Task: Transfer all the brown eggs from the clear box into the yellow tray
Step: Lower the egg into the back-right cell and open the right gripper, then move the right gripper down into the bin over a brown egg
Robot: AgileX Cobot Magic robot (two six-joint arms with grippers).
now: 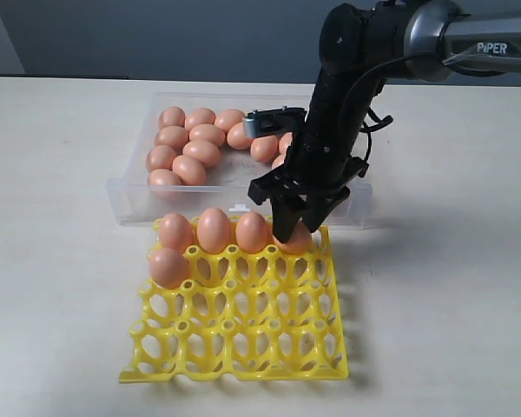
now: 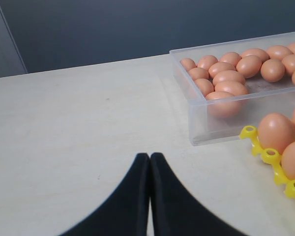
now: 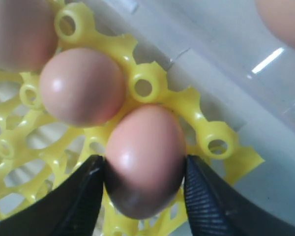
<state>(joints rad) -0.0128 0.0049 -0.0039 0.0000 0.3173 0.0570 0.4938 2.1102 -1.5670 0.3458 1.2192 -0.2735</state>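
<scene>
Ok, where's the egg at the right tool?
In the exterior view, that brown egg is at the yellow tray's far right corner cup, beside the clear box, gripped by the right tool.

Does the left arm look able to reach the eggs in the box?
Probably yes: the box is open-topped, only bare table lies between it and the shut left claw; the right claw holds an egg at the tray.

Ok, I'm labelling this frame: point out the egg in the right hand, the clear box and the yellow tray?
held egg (image 3: 145,157), right wrist view, middle of its shell.
clear box (image 1: 191,202), exterior view, its near wall.
yellow tray (image 1: 234,373), exterior view, its front rim.
</scene>
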